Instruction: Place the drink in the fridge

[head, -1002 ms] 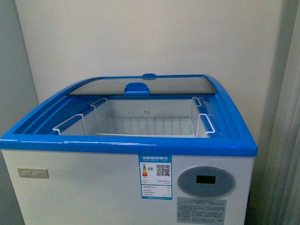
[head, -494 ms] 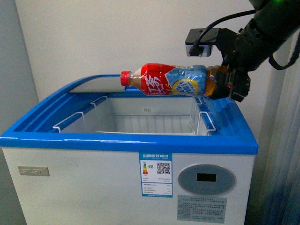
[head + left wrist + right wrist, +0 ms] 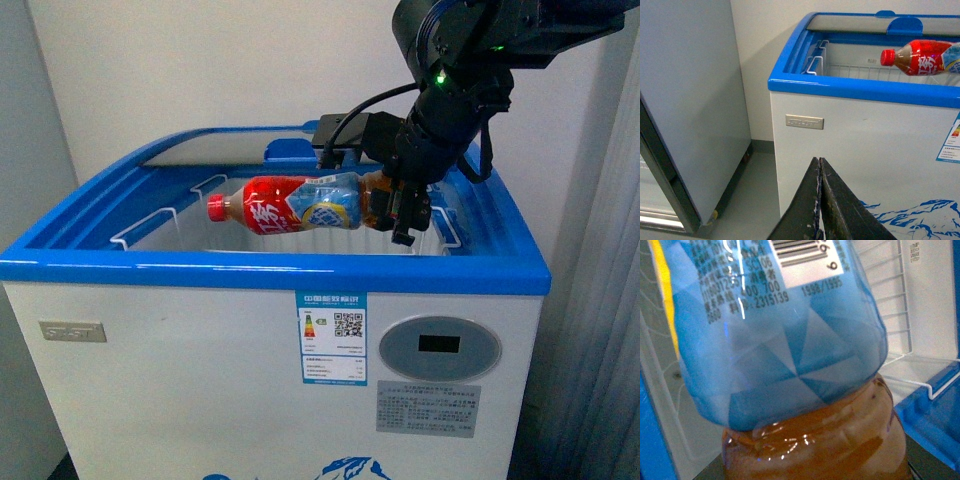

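Blue-rimmed fridge (image 3: 270, 272) stands open in front, one drink (image 3: 300, 205) held sideways over its one wire basket (image 3: 180, 222), gripped at the base by the right gripper (image 3: 395, 205), clamped shut. Letting go this high risks the bottle bouncing on the wire; the left gripper (image 3: 820, 172) hangs closed and empty, outside

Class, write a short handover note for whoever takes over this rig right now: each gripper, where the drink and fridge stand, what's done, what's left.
Right gripper: shut on the bottle's base, holding it sideways, cap pointing to the robot's left, over the open fridge.
Left gripper: shut, empty, low in front of the fridge.
Done: lid slid back, bottle carried over the wire basket.
Left: lower the bottle into the basket, release, withdraw. The basket looks empty.
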